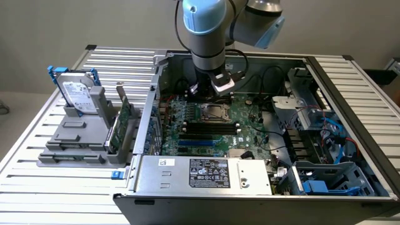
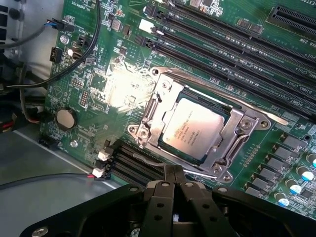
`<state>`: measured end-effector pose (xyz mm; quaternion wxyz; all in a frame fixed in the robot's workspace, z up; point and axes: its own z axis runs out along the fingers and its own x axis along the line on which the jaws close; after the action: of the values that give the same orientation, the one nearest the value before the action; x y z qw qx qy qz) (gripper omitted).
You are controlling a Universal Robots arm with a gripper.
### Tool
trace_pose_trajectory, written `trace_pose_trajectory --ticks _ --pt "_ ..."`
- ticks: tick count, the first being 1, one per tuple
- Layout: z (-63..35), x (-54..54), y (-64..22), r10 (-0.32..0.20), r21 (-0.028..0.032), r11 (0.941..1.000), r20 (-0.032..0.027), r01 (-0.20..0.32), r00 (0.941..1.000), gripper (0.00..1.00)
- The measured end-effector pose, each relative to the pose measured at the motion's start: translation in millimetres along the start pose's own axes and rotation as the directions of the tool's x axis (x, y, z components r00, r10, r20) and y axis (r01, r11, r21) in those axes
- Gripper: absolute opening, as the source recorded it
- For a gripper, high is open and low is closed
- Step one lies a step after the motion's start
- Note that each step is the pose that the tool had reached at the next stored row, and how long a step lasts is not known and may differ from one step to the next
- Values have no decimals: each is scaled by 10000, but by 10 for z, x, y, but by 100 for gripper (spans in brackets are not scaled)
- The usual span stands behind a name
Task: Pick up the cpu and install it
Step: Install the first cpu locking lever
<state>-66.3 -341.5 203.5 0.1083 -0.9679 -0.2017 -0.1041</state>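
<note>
While your gripper [image 2: 174,172] hangs clenched on nothing over the motherboard [image 2: 94,94], you can see the cpu [image 2: 197,127] sitting flat inside the metal socket frame [image 2: 156,111].

robot arm [image 1: 206,33]: one
gripper [image 2: 173,174]: one
cpu [image 2: 195,127]: one
metal cpu socket frame [image 2: 153,106]: one
motherboard [image 1: 250,136]: one
computer case [image 1: 250,211]: one
power supply [image 1: 203,175]: one
hard drive [image 1: 78,96]: one
blue handles [image 1: 54,75] on the drive: two
green circuit card [image 1: 123,115]: one
grey holder [image 1: 78,140]: one
coin battery [image 2: 65,118]: one
slatted table [image 1: 56,197]: one
</note>
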Motion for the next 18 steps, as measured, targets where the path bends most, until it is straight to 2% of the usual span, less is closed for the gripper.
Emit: trace_pose_trajectory --ticks 4,12,18 --pt "-3 2 0 -16 -28 10000 17 16 10000 11" --pt "-104 28 -19 -16 -27 10000 14 16 10000 11" --pt "-125 5 -29 -28 -28 10000 19 28 10000 11"
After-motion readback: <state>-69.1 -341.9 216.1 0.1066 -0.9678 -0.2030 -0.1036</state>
